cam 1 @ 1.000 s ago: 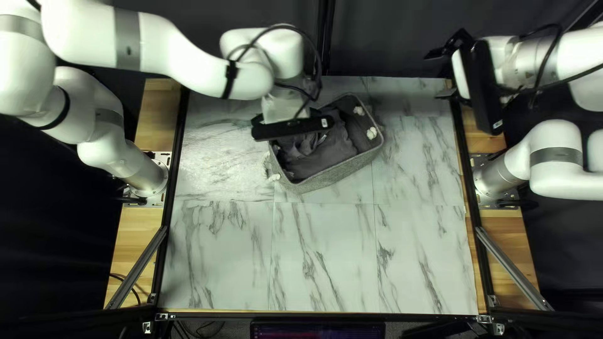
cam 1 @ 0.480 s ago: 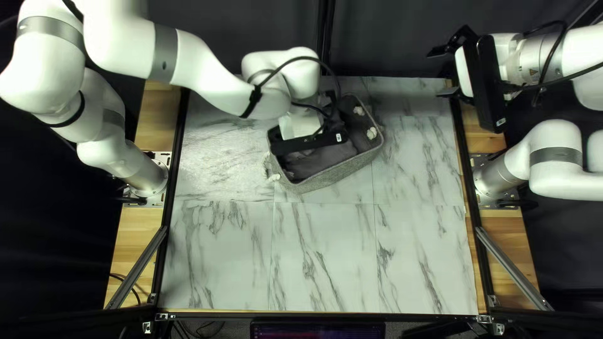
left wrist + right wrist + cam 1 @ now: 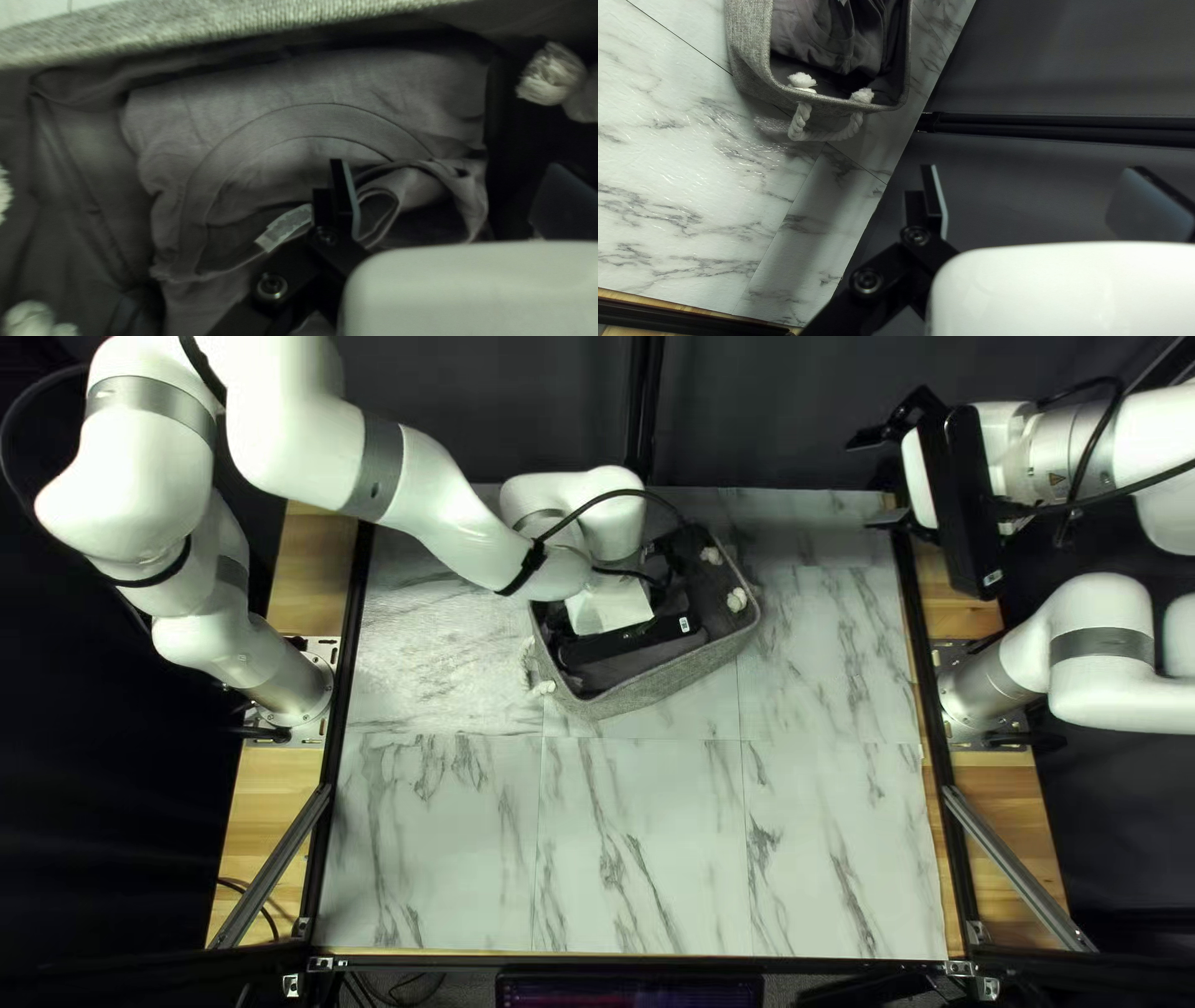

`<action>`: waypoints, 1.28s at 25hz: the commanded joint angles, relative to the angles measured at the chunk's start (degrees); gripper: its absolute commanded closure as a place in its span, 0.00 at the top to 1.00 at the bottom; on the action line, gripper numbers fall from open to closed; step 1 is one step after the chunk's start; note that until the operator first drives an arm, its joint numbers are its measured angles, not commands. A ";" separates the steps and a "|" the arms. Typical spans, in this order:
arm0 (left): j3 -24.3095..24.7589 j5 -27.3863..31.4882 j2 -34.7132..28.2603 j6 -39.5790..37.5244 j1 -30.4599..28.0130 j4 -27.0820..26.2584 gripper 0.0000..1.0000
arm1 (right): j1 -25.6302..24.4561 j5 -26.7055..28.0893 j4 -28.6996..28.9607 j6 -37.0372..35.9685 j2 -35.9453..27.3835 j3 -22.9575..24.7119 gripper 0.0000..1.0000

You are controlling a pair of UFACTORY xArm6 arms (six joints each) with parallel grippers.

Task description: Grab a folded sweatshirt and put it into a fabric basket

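Note:
The basket, grey fabric with white rope knots, holds the folded grey sweatshirt. My left gripper reaches down into the basket, its fingertips hidden from above. In the left wrist view that gripper is open, one finger over the collar near the label, the other past the sweatshirt's edge; a loose fold lies between them, not pinched. My right gripper stays off at the table's right edge. In the right wrist view it is open and empty, apart from the basket.
The basket's knots and rope handle stick out at its ends. Its wall rises close beside my left gripper. Marble-patterned table spreads nearer the view's bottom, with a dark curtain behind.
My left arm has moved right and toward the table's near edge, its gripper going from over the basket's left part to lower, more central in it. The right arm and basket look unchanged.

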 commanded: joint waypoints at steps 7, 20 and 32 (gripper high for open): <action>-1.49 4.53 1.35 -2.82 0.85 -0.70 1.00 | 0.00 0.00 0.00 0.00 0.00 0.00 1.00; -14.25 26.96 5.81 -14.26 3.34 -1.36 1.00 | 0.00 0.00 0.00 0.00 0.00 0.00 1.00; -12.13 25.08 4.01 -13.69 3.25 -2.33 1.00 | 0.00 0.00 0.00 0.00 0.00 0.00 1.00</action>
